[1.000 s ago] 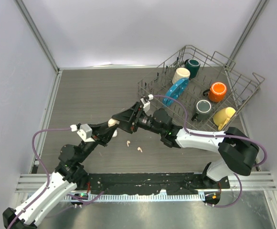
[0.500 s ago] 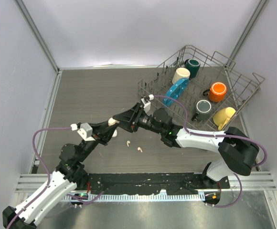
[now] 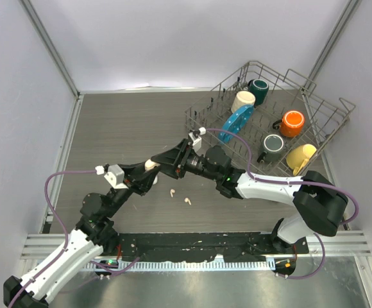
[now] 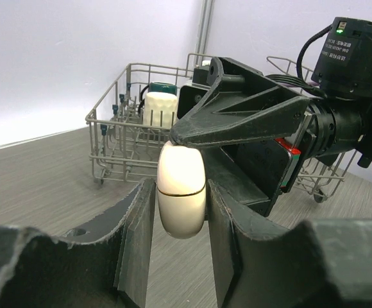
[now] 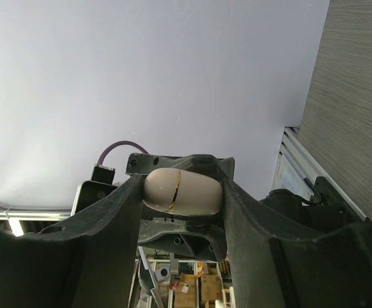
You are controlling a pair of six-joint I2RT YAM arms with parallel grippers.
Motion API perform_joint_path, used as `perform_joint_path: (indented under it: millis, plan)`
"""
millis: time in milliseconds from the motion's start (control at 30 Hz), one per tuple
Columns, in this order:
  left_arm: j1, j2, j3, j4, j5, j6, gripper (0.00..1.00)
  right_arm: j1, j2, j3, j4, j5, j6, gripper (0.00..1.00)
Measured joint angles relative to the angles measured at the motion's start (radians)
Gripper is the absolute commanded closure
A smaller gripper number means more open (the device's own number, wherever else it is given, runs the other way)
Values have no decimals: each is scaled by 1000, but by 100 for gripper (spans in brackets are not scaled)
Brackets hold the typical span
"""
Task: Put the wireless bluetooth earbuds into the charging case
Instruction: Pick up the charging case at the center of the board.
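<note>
A closed cream charging case (image 3: 151,165) with a thin gold seam hangs above the table between both grippers. My right gripper (image 5: 181,186) is shut on the charging case (image 5: 181,191), both fingers pressed against its sides. My left gripper (image 4: 181,215) brackets the lower half of the charging case (image 4: 181,189), open with a thin gap at each finger. In the top view the left gripper (image 3: 147,174) comes from the lower left and the right gripper (image 3: 158,162) from the right. Two pale earbuds (image 3: 172,192) (image 3: 186,201) lie on the table just below the right gripper in the top view.
A wire dish rack (image 3: 276,66) stands at the back right with several mugs, among them an orange mug (image 3: 292,123) and a yellow mug (image 3: 300,156). The same dish rack (image 4: 109,138) shows behind the case in the left wrist view. White walls close in the table.
The right gripper closed onto the case. The left gripper's fingers, which were tight on it, have just parted a little. Neither arm has shifted much.
</note>
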Motion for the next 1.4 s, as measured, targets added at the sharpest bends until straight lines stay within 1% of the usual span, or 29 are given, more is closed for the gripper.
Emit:
perform_joint_path:
  millis: [267, 367, 400, 500, 767, 867, 933, 1133, 1200, 1400]
  plan:
    - [0, 16, -15, 46, 0, -19, 58, 0, 0, -11, 8, -1, 0, 79]
    - [0, 27, -19, 65, 1, -32, 64, 0, 0, -14, 8, 0, 0, 79]
    - [0, 32, -19, 69, 2, -35, 64, 0, 0, -14, 8, -1, 0, 79]
    - [0, 43, -19, 78, 4, -39, 59, 0, 0, -16, 18, -1, 2, 79]
    - [0, 47, -21, 85, 3, -44, 59, 0, 2, -25, 78, -8, 13, 79]
    - [0, 47, -21, 90, 3, -46, 55, 0, 11, -26, 97, -13, 24, 80]
    - [0, 47, -21, 93, 3, -51, 54, 0, 14, -27, 105, -16, 30, 80]
    - [0, 44, -23, 101, 2, -62, 57, 0, 16, -30, 111, -15, 33, 81]
    - [0, 44, -23, 103, 1, -62, 60, 0, 16, -30, 111, -15, 33, 81]
    - [0, 44, -29, 114, 1, -66, 61, 0, 16, -31, 110, -15, 32, 81]
